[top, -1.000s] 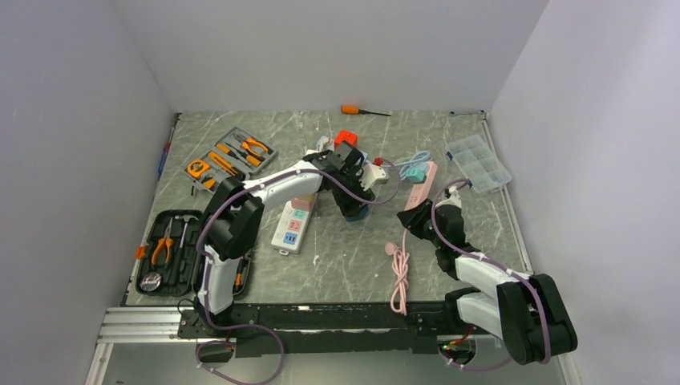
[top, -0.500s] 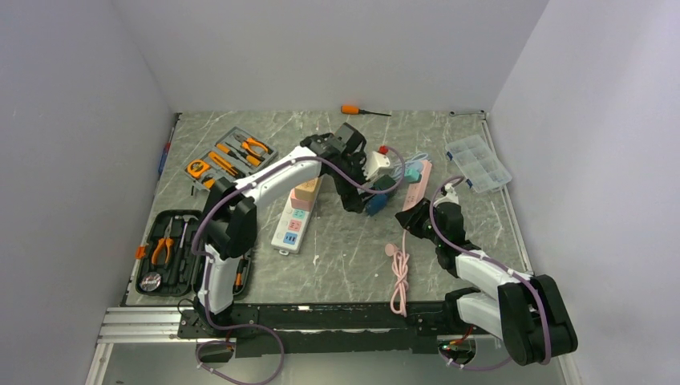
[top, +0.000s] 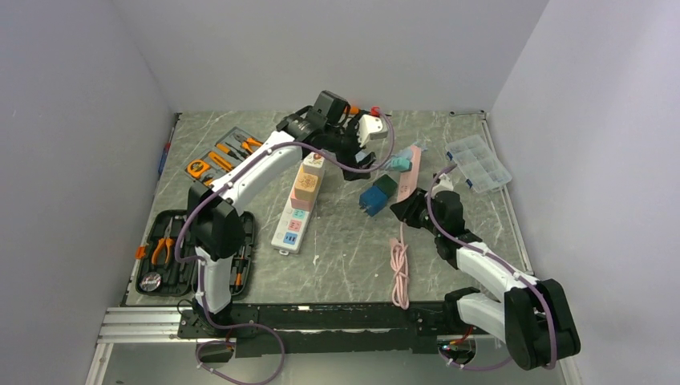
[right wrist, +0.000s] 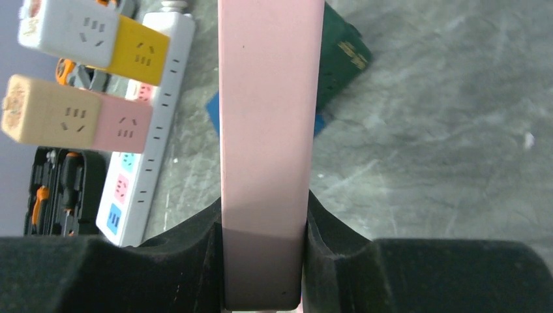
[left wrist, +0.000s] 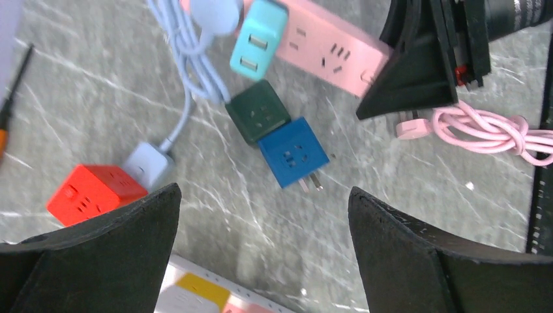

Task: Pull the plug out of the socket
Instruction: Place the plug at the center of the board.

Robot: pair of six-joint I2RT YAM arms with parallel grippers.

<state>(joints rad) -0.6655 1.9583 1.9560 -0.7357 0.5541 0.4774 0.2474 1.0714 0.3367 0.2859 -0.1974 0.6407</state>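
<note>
The pink plastic power strip [right wrist: 270, 98] is clenched endwise by the right hand [right wrist: 264, 202] — the blue cube plug [left wrist: 293, 151] lies under the released left hand [left wrist: 263, 194].

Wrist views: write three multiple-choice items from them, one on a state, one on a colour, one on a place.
1. The left end effector is:
A. shut on a cube
B. open and empty
C. shut on a cable

2. The power strip clamped in the right end effector is:
A. white
B. red
C. pink

3. The blue cube lies:
A. in the left end effector
B. plugged into the power strip
C. on the table beside the dark green cube

Answers:
1 B, its fingers stand wide apart with nothing between them.
2 C, the bar between the fingers is pink.
3 C, its prongs are bare and it rests on the marble.
</note>
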